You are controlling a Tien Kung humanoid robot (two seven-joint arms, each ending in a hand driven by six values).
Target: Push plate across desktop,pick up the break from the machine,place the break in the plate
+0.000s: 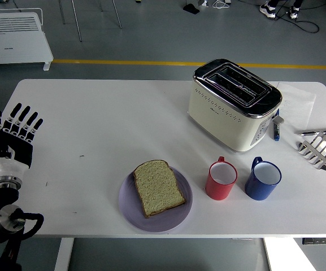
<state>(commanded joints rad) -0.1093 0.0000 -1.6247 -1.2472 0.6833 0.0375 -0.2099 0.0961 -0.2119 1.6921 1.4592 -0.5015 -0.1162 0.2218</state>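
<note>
Lying flat on purple plate (130, 206), pale bread slice (158, 187)

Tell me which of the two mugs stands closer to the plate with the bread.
The red mug. It stands just right of the purple plate, between it and the blue mug, which sits farther right.

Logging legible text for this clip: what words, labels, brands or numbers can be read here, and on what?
No text can be read.
Toaster: small dark mark on its cream side, too small to read.
Heater: faint mark, blurred.
Red mug, blue mug, plate: no print visible.
</note>
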